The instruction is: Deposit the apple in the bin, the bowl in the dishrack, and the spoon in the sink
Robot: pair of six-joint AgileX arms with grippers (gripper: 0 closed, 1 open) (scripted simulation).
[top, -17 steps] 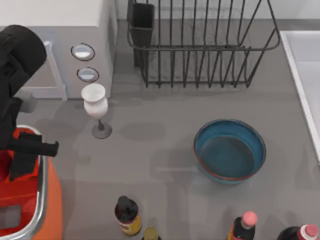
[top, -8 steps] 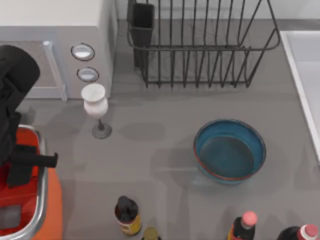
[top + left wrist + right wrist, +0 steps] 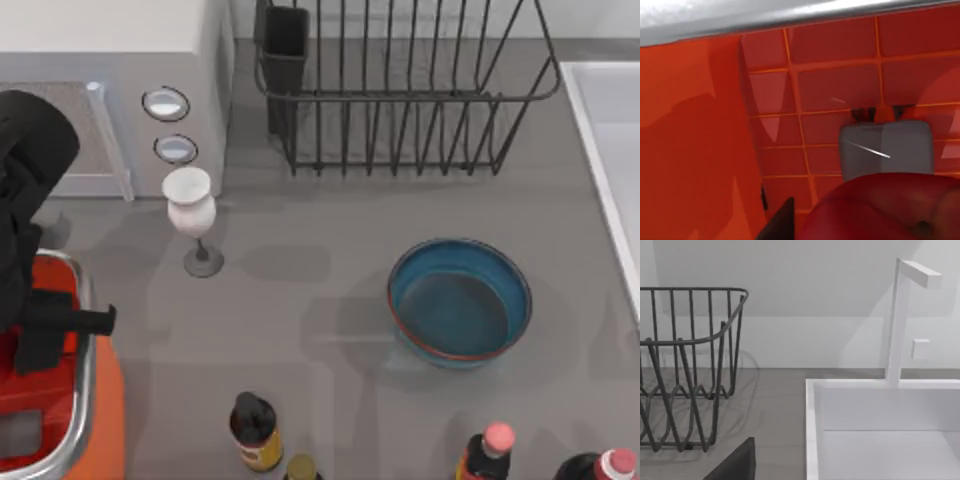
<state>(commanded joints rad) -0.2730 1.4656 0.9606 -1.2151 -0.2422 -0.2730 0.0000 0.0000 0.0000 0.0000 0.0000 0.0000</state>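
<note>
— Over the bin [image 3: 85, 400], at the tabletop's left?
— Left gripper [image 3: 45, 335] holds the apple [image 3: 880, 210] inside. White goblet [image 3: 192, 215] nearby; bowl [image 3: 460, 300] sits below the dishrack [image 3: 400, 100], bottles [image 3: 255, 430] along the tabletop's near edge

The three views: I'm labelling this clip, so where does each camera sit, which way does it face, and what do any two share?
Top view: overhead, looking down on the table; the left arm reaches over the bin.
Left wrist view: on the left arm, facing into the bin beside the apple.
Right wrist view: on the right arm, facing the dishrack and the sink.
Shared: top and right wrist views both show dishrack and sink; top and left wrist both show the bin.
</note>
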